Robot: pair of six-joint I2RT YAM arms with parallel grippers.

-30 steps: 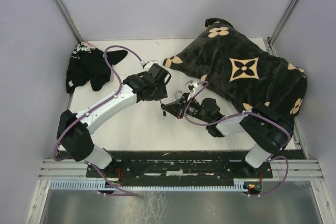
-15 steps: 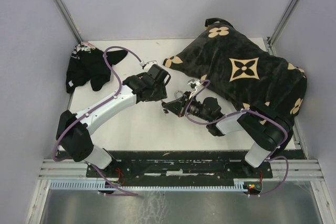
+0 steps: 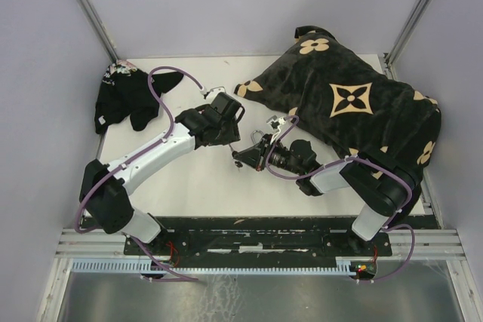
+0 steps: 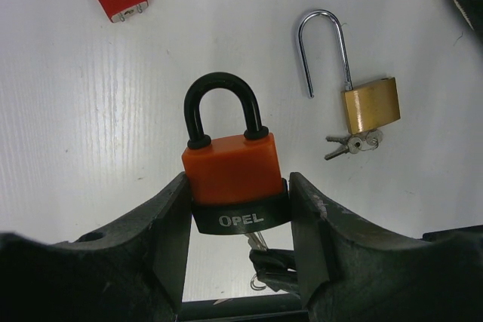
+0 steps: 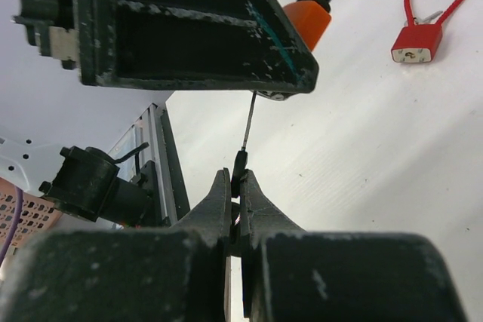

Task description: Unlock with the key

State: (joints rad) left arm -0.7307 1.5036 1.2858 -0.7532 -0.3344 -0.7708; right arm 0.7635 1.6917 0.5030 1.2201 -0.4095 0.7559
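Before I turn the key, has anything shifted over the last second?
Barely. The right arm drifted slightly left at the elbow. Nothing was grabbed or released. The right gripper still pinches the key at the underside of the orange padlock, and the left gripper still clamps the padlock body, its shackle closed.

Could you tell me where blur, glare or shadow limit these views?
Left wrist: the orange padlock with black shackle in the left gripper is sharp, evenly lit; the open brass padlock glints on its shackle. Right wrist: the right gripper is blurred, dark, the thin metal key it pinches crisp. Top external: both grippers are small dark shapes, key indistinguishable.
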